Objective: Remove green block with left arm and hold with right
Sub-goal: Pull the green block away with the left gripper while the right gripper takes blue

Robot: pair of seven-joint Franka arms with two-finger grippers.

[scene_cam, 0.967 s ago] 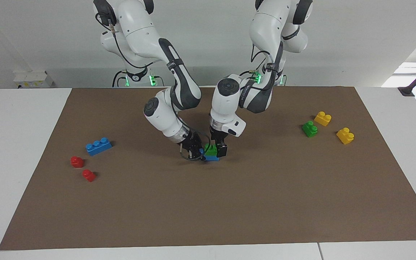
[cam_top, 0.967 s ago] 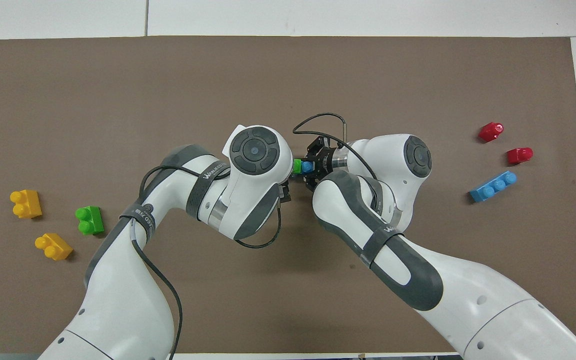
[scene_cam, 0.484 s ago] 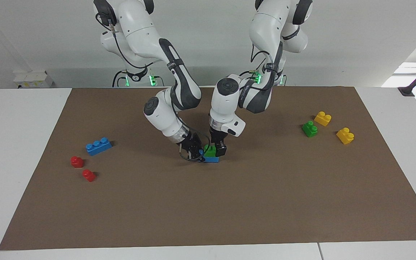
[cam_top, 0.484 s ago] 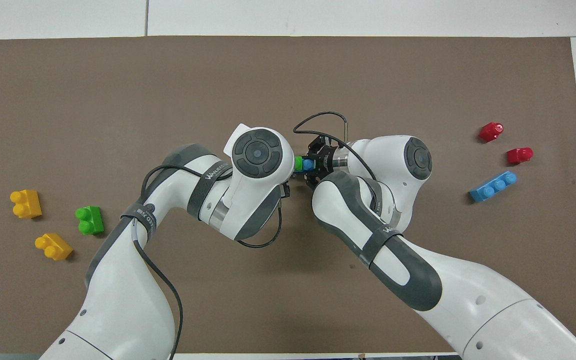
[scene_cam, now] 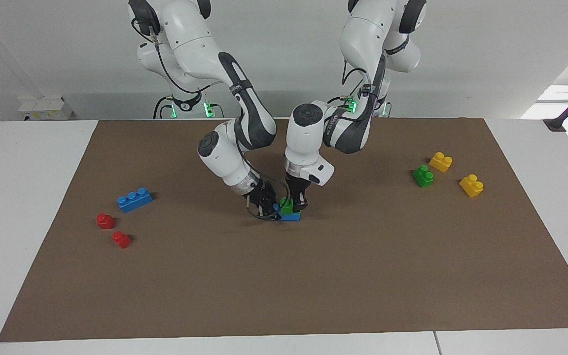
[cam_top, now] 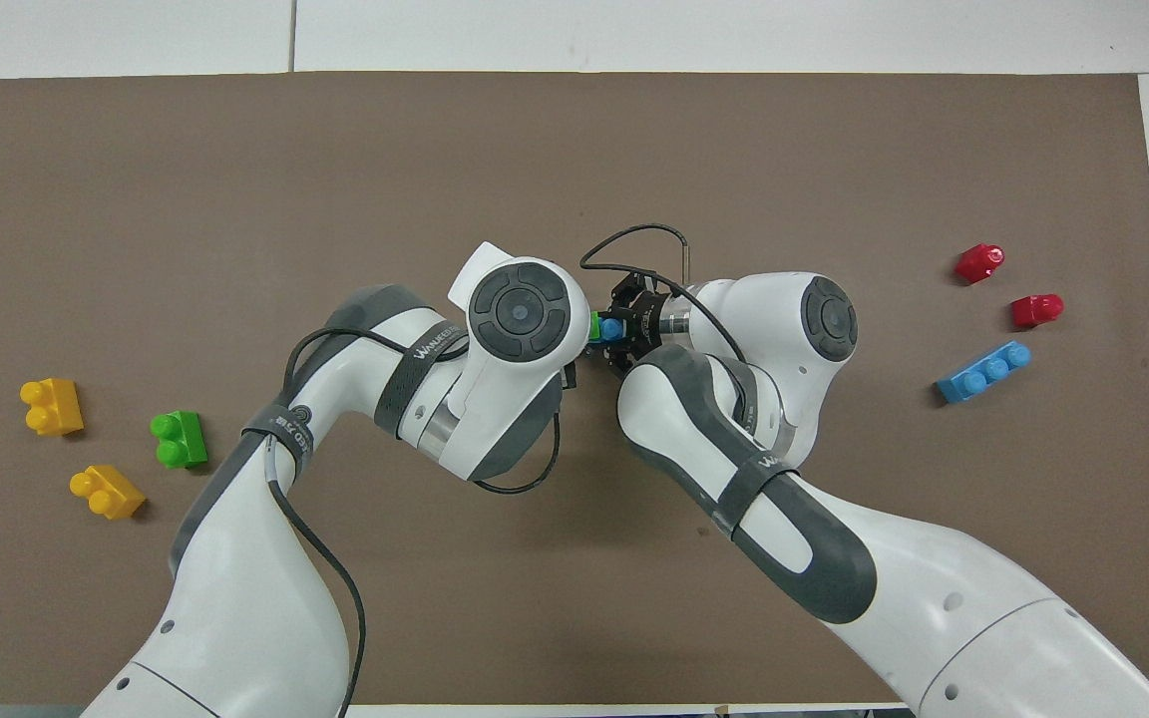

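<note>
The green block (scene_cam: 287, 205) sits on a blue brick (scene_cam: 292, 216) on the brown mat (scene_cam: 313, 276) at the middle of the table. My left gripper (scene_cam: 297, 201) comes down from above and is shut on the green block. My right gripper (scene_cam: 267, 207) reaches in low from the right arm's end and is shut on the blue brick. In the overhead view only a sliver of the green block (cam_top: 594, 326) and one blue stud (cam_top: 612, 329) show between the two wrists. The left gripper's fingers are hidden there under its own wrist.
A darker green brick (scene_cam: 422, 176) and two yellow bricks (scene_cam: 440, 161) (scene_cam: 471, 185) lie toward the left arm's end. A blue three-stud brick (scene_cam: 134, 199) and two red pieces (scene_cam: 105, 221) (scene_cam: 121, 239) lie toward the right arm's end.
The left gripper has closed on the green block. The green block stays on the blue brick. The right gripper has barely moved.
</note>
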